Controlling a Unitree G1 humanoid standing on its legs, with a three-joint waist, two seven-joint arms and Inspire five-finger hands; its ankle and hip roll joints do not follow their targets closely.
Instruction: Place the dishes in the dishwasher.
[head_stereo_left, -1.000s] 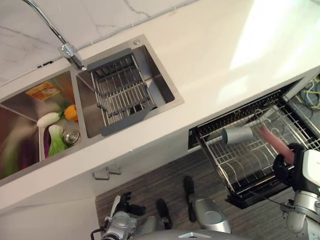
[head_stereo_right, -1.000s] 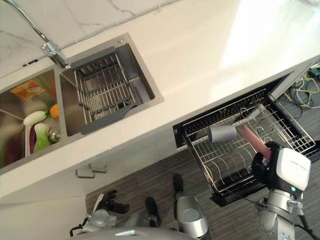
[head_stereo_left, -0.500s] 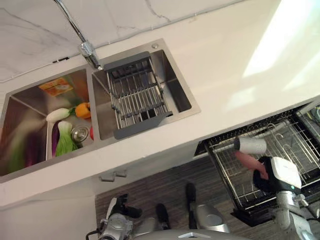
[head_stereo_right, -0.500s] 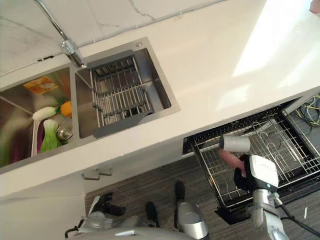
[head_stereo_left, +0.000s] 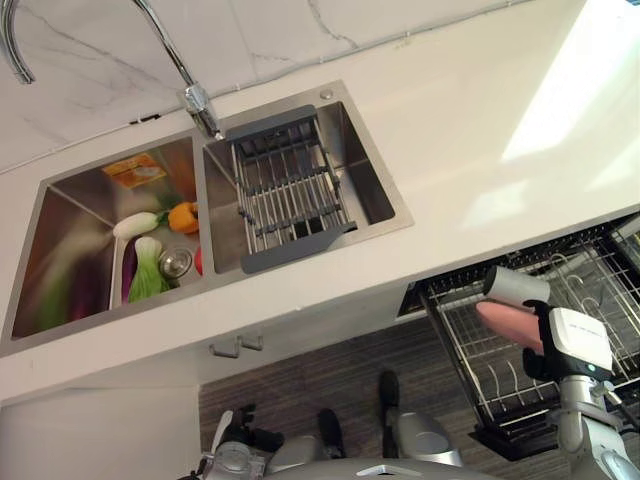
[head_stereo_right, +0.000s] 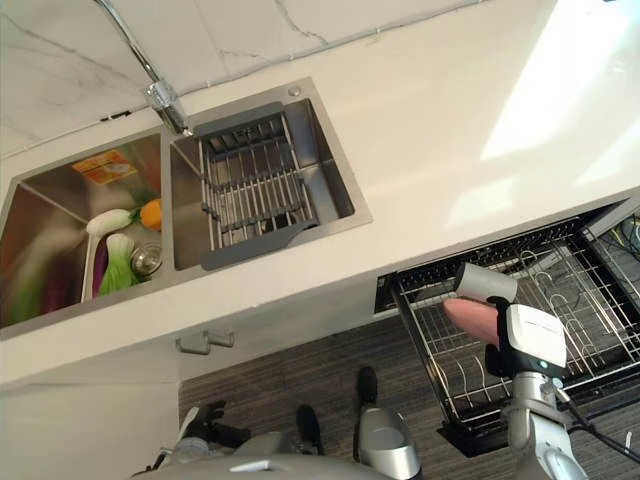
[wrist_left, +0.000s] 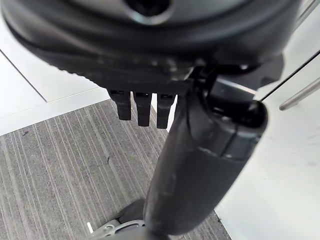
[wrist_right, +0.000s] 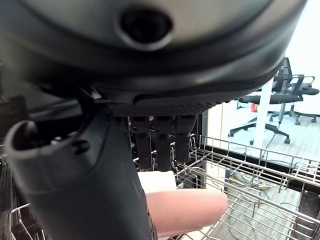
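At the left end of the counter (head_stereo_left: 470, 110) the sink (head_stereo_left: 60, 205) held a heap of vegetables (head_stereo_left: 150, 255), white, green and orange, by its drain. In the basin just to the right a grey drying rack (head_stereo_left: 290, 190) sat under the tap (head_stereo_left: 190, 90). Down by the floor the left hand (wrist_left: 145, 107) hung with its fingers (wrist_left: 142, 112) straight and slack, nothing in it. Below the counter's right end the dishwasher rack (head_stereo_right: 560, 310) stood pulled out, with a grey cup (head_stereo_right: 487, 283) lying on its side at the rack's left edge. Just in front of that cup the right hand (head_stereo_right: 500, 352) was clasped round a pink plate (head_stereo_right: 470, 318), held on its side over the rack's wires; the wrist view showed the fingers (wrist_right: 157, 140) curled down over it.
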